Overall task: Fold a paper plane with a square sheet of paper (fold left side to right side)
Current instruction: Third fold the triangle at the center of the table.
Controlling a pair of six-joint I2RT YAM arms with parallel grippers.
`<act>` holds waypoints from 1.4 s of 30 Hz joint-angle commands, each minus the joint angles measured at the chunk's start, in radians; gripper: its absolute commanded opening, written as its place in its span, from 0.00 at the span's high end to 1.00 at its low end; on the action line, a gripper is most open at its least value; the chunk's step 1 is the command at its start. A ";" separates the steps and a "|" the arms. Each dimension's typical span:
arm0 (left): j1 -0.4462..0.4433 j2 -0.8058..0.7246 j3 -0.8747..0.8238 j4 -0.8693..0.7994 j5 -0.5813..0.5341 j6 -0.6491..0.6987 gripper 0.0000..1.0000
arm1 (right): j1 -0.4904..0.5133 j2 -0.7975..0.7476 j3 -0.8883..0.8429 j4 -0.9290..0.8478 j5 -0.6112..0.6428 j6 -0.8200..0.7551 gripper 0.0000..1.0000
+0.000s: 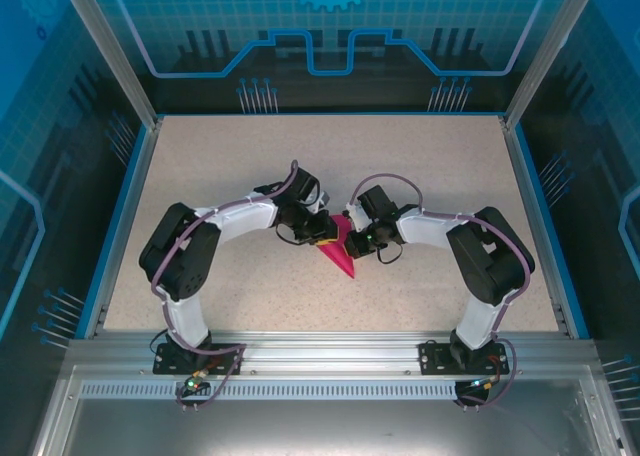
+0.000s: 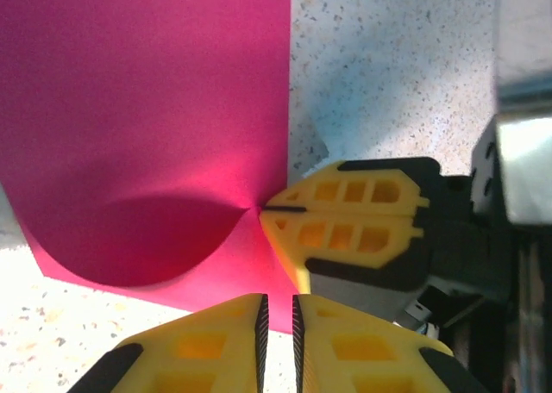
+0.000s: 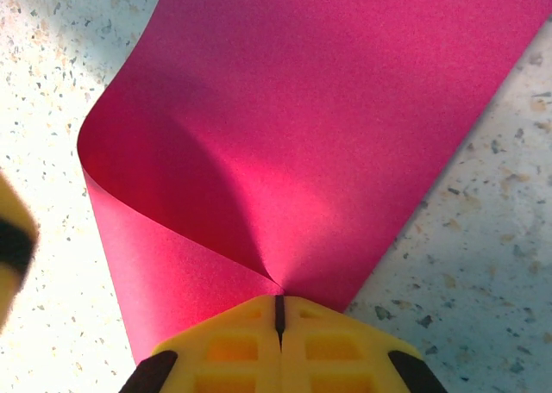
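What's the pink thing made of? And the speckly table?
The pink sheet looks like thin matte paper: it curls softly and shows no glare. The table seems a speckled stone-look top, maybe laminate; hard to tell.

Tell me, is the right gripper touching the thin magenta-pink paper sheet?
Touching. The right wrist view shows the right gripper shut on the thin magenta-pink paper sheet, whose curled fold pinches to a point at its fingertips.
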 commanded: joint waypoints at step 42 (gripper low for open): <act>-0.010 0.167 -0.039 0.004 -0.083 0.004 0.83 | -0.027 -0.197 -0.072 -0.150 -0.299 0.049 0.75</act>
